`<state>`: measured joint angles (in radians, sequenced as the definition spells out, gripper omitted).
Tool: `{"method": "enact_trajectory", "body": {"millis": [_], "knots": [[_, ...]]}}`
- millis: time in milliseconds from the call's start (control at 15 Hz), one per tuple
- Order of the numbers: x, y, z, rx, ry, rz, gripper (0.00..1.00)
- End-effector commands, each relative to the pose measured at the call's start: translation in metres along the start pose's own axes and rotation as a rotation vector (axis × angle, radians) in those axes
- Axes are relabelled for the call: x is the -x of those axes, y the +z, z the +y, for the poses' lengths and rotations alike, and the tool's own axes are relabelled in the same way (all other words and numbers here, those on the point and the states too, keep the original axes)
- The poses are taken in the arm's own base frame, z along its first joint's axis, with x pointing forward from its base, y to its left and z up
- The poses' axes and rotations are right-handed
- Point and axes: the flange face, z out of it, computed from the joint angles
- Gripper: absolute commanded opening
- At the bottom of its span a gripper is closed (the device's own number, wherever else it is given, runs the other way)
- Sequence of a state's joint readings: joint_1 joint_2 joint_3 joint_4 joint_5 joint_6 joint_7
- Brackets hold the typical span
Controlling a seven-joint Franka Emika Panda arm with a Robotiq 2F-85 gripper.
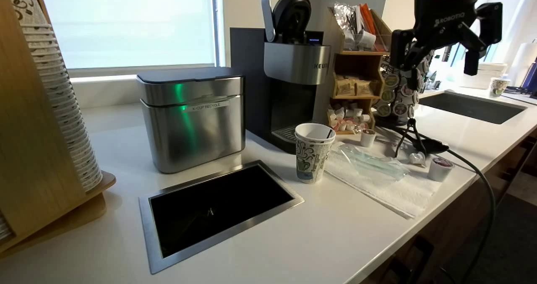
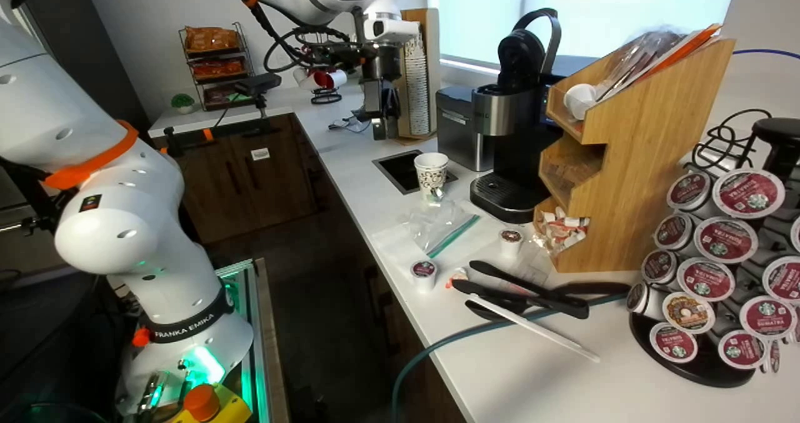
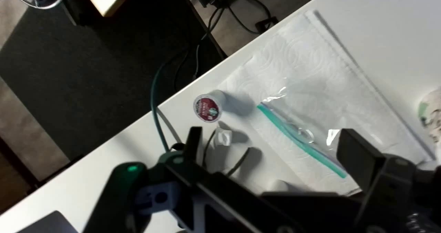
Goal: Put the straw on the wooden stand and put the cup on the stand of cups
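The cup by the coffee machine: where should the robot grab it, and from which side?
Probably the outer wall of the cup, apparently two nested, just under the rims, coming down from above. It stands upright and narrows toward the base, so the rims should help stop slipping; the gripper hangs open, pointing down.

Nested cups [image 1: 311,160] stand clear toward the counter edge [image 1: 393,236], coffee machine [image 1: 293,66] blocking behind.

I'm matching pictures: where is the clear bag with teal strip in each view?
In an exterior view: the bag right of centre, a maroon-lidded pod further right.
In an exterior view: the bag near centre, the pod below.
Wrist view: the bag right of centre, the pod to its left.
Shared landmark: that pod, by the counter's edge.
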<state>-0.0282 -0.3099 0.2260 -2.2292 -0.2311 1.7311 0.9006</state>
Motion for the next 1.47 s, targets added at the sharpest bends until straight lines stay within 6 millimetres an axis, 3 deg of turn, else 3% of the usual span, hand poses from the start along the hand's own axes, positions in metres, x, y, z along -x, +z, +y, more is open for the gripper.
{"method": "enact_trajectory", "body": {"millis": [0,67,200,333,400,533,800,1067,1133,1200,1400], "knots": [[-0.023,0.029,0.048,0.061,0.192,-0.009,1.0],[-0.02,0.017,0.024,0.035,0.102,-0.012,1.0],[-0.028,0.023,0.033,0.037,0.119,-0.025,1.0],[-0.025,0.02,0.029,0.035,0.107,-0.018,1.0],[-0.019,0.01,0.025,-0.006,0.1,0.003,1.0],[-0.021,0.013,0.03,-0.14,0.105,0.003,1.0],[-0.038,0.07,0.058,-0.325,0.244,-0.058,1.0],[-0.071,0.135,0.094,-0.343,0.47,-0.13,1.0],[-0.065,0.116,0.084,-0.322,0.38,-0.096,1.0],[-0.069,0.126,0.091,-0.316,0.393,-0.106,1.0],[-0.069,0.12,0.086,-0.319,0.378,-0.094,1.0]]}}
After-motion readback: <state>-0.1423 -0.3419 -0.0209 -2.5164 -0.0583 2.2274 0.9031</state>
